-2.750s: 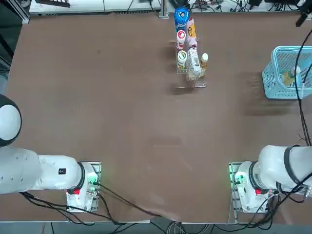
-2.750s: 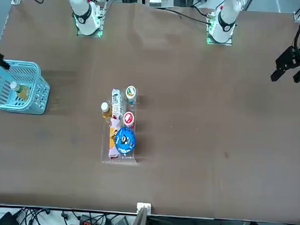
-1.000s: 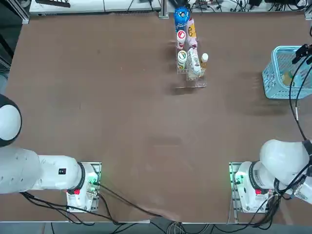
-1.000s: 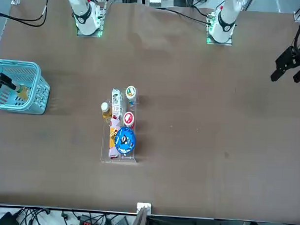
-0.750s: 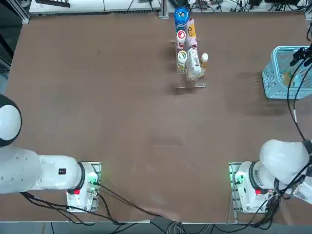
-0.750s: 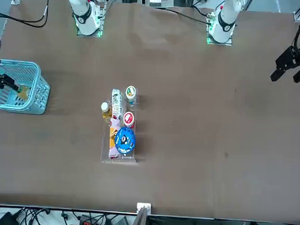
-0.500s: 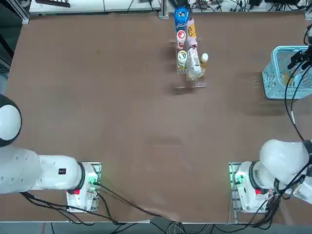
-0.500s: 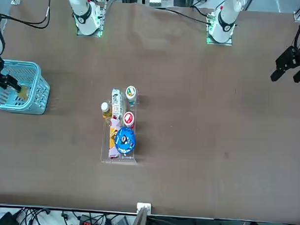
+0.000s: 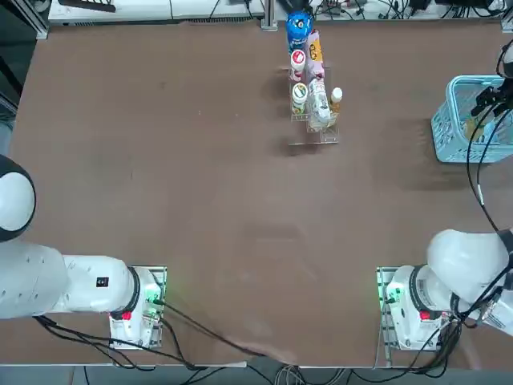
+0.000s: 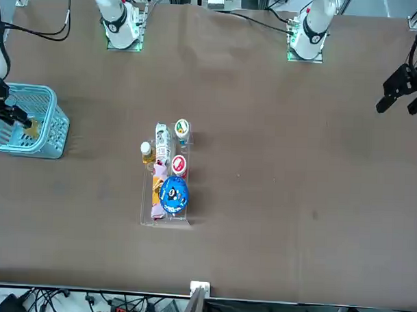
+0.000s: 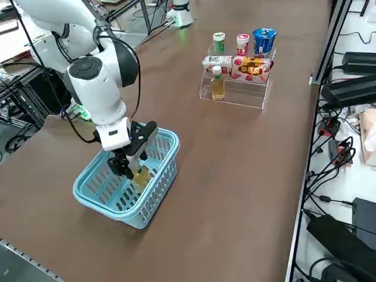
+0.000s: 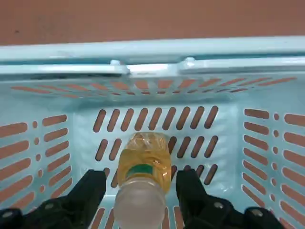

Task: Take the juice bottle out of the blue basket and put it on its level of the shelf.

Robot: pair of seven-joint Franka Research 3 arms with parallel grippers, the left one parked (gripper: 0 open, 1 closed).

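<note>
The slim white-capped amber plastic bottle [image 12: 147, 160] is straddled by the open black right hand [image 12: 141, 175]. Through centred closing, it could be gripped.

The light blue rectangular lattice-sided basket [image 12: 225, 129] around the pincer [image 12: 141, 183] is smooth plastic with a soft sheen. The pincer itself looks matt black, with shiny metal screw heads. Between its fingers, the slim juice bottle [image 12: 148, 155] is clear, glossy plastic, its white cap [image 12: 139, 204] smoother and duller. Beneath the basket, the brown worktop [image 11: 229, 176] looks smooth, nearly matt. Well apart from the pincer, the narrow stepped shelf [image 11: 245, 94] is glossy see-through plastic.
</note>
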